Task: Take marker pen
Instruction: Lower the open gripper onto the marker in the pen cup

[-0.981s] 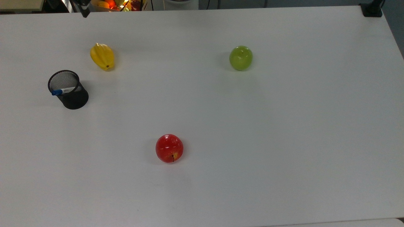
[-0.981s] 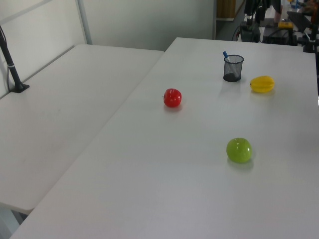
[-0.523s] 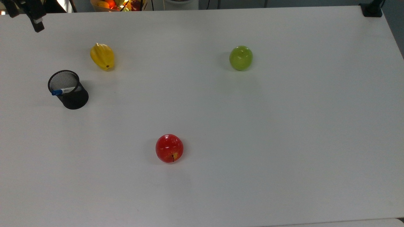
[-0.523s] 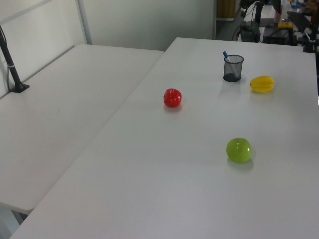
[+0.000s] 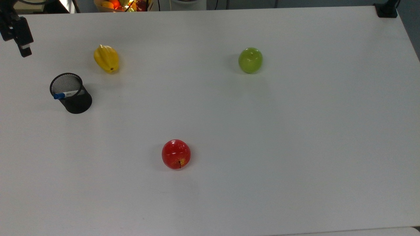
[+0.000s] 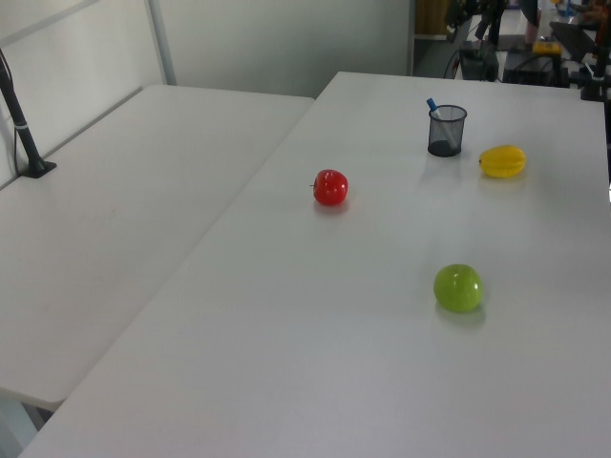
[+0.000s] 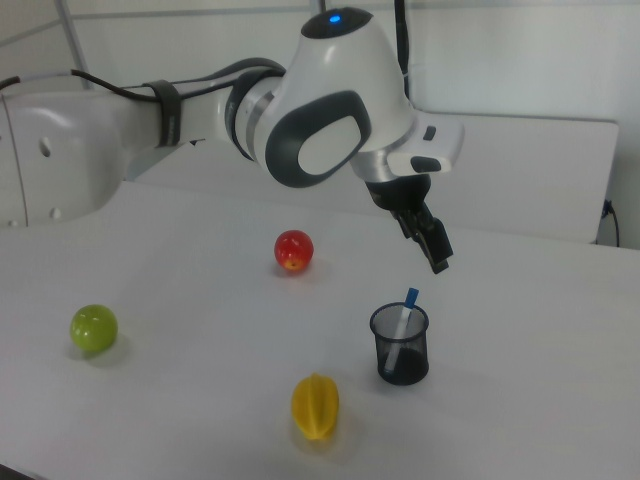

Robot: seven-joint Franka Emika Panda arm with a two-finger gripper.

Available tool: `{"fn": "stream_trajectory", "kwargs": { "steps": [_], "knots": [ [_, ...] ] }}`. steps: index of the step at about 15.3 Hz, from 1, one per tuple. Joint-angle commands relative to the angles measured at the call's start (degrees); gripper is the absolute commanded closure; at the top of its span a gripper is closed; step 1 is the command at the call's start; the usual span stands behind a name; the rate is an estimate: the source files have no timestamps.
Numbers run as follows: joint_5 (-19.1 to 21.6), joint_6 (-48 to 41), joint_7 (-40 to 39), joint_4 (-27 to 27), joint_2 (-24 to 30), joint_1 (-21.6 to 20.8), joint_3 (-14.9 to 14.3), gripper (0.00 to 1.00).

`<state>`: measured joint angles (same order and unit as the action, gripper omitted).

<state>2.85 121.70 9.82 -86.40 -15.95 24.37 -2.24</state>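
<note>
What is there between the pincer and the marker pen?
Nothing. In the right view the pincer hangs in open air above the marker pen, which stands in the mesh cup.

Marker pen (image 7: 404, 318) lower barrel was hidden inside mesh cup (image 7: 400, 345) near desk's (image 5: 229, 114) edge. Gripper (image 5: 23, 49) was cut off by top view's left edge; arm too.

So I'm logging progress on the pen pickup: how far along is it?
Early. Nothing is done yet: the marker pen stands in the black mesh cup, blue cap poking out. In hand is the approach: the gripper hangs above the cup, a little to the right view's right, holding nothing. Left: lining up over the cap, descending, gripping and lifting the pen out.
</note>
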Motion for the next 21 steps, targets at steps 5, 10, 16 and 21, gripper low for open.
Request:
{"fn": "stream_trajectory", "kwargs": {
  "steps": [5,10,16,21],
  "knots": [
    [-1.09,5.13,-7.07,-1.14,-3.65,-0.91,-0.4,0.09],
    [-2.57,5.13,-8.24,-1.14,-6.81,-3.8,-0.4,0.16],
    [-6.71,5.39,-8.15,-1.05,-9.45,-5.39,-0.4,0.43],
    [-7.33,5.66,-7.8,-0.53,-10.33,-5.39,-0.4,0.42]
  ]
}}
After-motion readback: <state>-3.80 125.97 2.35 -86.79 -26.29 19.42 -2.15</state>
